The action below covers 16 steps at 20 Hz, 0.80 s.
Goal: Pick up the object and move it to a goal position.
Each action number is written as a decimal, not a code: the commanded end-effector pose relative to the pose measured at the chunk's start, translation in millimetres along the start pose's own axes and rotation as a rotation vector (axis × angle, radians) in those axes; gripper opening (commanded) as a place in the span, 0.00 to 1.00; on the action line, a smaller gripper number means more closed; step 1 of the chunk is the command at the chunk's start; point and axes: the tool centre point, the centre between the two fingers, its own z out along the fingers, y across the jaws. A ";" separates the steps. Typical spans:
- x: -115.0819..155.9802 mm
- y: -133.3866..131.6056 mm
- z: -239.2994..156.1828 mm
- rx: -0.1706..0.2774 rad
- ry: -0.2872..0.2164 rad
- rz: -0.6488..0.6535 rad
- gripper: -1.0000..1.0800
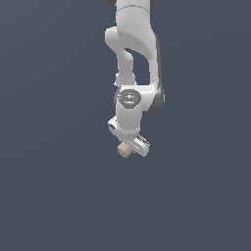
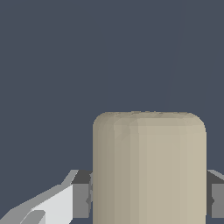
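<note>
One gripper clamps the tan cylinder between both fingers; gripped firmly, presumably for carrying to the goal.

You see the cylinder as a matt beige body, smooth, with soft rounded edges and no shine. Your hand looks like smooth white plastic with a slight sheen; its finger pads are flat matt grey with darker tips. Behind everything, the backdrop is an even, matt slate-blue without texture.
</note>
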 end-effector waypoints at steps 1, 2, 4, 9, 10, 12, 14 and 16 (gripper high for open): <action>-0.2 9.0 -16.2 0.001 0.001 0.000 0.00; -0.5 13.2 -23.5 0.001 0.001 0.000 0.00; -0.9 22.5 -39.5 0.001 0.000 0.001 0.00; -2.1 48.5 -84.8 0.002 0.000 0.001 0.00; -2.4 53.9 -94.2 0.002 0.000 0.001 0.00; -2.7 64.9 -113.4 0.002 -0.001 0.001 0.00; -3.1 76.2 -133.2 0.002 -0.001 0.001 0.00; -3.5 87.8 -153.8 0.002 -0.001 0.001 0.00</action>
